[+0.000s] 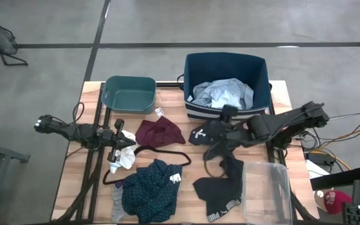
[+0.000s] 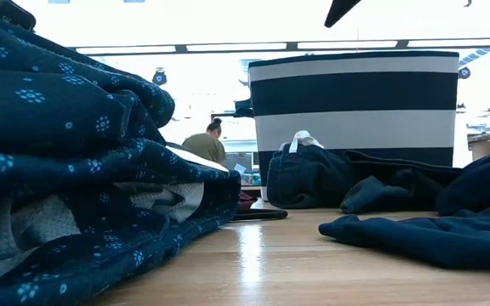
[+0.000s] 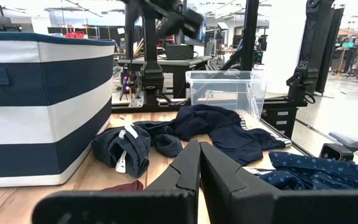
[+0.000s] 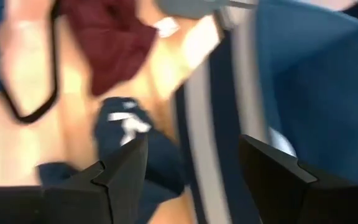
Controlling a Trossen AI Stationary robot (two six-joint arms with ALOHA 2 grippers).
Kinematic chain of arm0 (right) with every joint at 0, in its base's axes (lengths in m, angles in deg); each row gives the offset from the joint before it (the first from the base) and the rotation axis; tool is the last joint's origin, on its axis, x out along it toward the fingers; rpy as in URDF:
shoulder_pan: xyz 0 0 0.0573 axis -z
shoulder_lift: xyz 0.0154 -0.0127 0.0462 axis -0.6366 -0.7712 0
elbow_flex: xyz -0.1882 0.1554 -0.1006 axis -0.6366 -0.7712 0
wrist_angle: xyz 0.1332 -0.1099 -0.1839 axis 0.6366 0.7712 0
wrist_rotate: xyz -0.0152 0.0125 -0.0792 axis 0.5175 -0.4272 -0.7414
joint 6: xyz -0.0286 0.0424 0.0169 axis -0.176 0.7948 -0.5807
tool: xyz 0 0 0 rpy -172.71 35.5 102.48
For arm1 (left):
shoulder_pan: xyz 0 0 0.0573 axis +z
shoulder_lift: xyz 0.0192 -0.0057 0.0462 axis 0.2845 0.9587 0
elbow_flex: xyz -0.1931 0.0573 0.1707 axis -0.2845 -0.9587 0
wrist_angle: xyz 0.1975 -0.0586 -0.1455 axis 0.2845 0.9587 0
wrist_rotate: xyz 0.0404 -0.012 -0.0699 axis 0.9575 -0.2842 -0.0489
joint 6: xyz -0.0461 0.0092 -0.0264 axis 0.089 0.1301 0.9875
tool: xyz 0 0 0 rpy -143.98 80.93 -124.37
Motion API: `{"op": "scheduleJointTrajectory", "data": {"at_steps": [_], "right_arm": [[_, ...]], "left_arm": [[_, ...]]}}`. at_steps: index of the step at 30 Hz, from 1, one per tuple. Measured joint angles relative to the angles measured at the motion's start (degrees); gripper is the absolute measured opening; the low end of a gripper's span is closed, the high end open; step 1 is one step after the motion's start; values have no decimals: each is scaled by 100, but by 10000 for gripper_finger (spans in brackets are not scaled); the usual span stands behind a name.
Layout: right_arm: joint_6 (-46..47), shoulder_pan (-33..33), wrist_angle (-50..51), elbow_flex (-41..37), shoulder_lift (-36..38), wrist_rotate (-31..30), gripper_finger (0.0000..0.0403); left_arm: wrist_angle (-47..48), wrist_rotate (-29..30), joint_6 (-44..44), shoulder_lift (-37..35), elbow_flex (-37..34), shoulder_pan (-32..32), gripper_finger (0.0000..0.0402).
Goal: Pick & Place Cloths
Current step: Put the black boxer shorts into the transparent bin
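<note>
Wooden bench [image 1: 74,169] on a grey floor, lab room behind with a seated person [image 2: 204,143] far off. Striped navy bin [image 1: 227,69] at the back holds the pale grey-blue shirt [image 1: 222,94]; teal tub [image 1: 129,94] sits to its left, clear plastic box [image 1: 266,190] at the front right. Spread on the bench: maroon piece [image 1: 159,132], navy patterned top [image 1: 150,190], black piece [image 1: 220,190], small dark folded piece [image 1: 200,134] just beside the bin, white sock [image 1: 125,155] near the thin black hanger [image 1: 158,152]. Right gripper [image 1: 230,114] hovers at the bin's front rim, fingers spread apart, nothing between them. Left gripper [image 1: 119,131] hangs over the bench's left part near the maroon piece, fingers clenched together, holding nothing.
</note>
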Motion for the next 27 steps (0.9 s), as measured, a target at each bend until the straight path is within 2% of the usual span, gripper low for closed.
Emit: {"op": "scheduleJointTrajectory", "data": {"at_steps": [4, 9, 14, 19, 27], "right_arm": [[59, -162, -13, -2, -306, 654, 251], [282, -314, -247, -2, -697, 1991, 242], [497, -499, -594, -2, -1097, 2978, 228], [845, -702, -1051, -2, -1596, 3464, 226], [1295, -855, -857, 4, -2424, 4616, 262]], "left_arm": [[0, 0, 0, -1, 1, -1, 14], [0, -1, 0, 0, 1, 0, 14], [0, 0, 0, -1, 1, -1, 14], [0, 0, 0, -1, 1, 0, 14], [0, 0, 0, -1, 1, 1, 14]]}}
